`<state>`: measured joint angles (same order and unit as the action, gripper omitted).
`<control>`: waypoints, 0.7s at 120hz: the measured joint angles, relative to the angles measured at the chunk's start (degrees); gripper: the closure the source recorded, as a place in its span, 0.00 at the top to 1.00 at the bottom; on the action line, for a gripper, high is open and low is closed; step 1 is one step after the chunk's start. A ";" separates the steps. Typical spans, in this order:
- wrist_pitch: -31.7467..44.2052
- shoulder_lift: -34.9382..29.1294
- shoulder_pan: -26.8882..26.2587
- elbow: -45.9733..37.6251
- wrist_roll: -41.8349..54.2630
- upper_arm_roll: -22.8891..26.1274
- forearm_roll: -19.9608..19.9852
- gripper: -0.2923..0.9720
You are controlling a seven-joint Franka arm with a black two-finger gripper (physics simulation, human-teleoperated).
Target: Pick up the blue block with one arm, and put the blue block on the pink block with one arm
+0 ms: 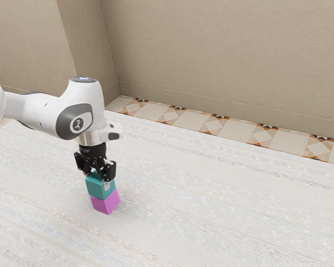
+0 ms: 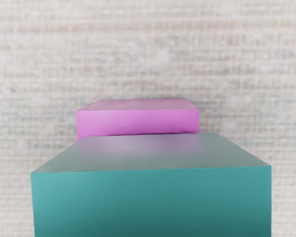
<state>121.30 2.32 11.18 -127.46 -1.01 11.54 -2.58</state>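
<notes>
While the white arm (image 1: pixel 44 111) hangs pretty much straight down over the table (image 1: pixel 228 211), the black gripper (image 1: pixel 99 171) has its jaws pinching the blue block (image 1: pixel 94 188), with 1 finger on each of 2 opposite sides of the block's upper part. Honestly it looks more teal than blue, but that's the one.

The blue block sits right between the jaws and runs out below them. Directly under it is the pink block (image 1: pixel 107 203), so the 2 are stacked and touching, with the pink one flat on the table. The stack isn't perfectly lined up: the pink block pokes out a bit on 1 side from under the blue one.

From the wrist camera, the blue block (image 2: pixel 153 197) is big and close just beneath the hand, and the pink block (image 2: pixel 138 121) peeks out past its far edge, lower down, against the pale woven-looking tabletop (image 2: pixel 148 49).

Well beyond the jaws, a strip of patterned floor tiles (image 1: pixel 239 130) runs along the beige wall (image 1: pixel 222 50).
</notes>
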 joint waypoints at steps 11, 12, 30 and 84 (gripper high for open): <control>0.04 -0.01 0.49 0.05 -0.01 0.00 0.02 0.51; 0.04 0.00 0.54 0.05 -0.01 0.00 0.02 0.51; 0.05 0.11 1.13 0.08 0.25 0.03 0.28 0.63; -1.65 -4.48 0.70 2.93 0.84 1.11 0.15 0.75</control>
<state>119.64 -2.16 11.88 -124.53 -0.17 12.65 -2.43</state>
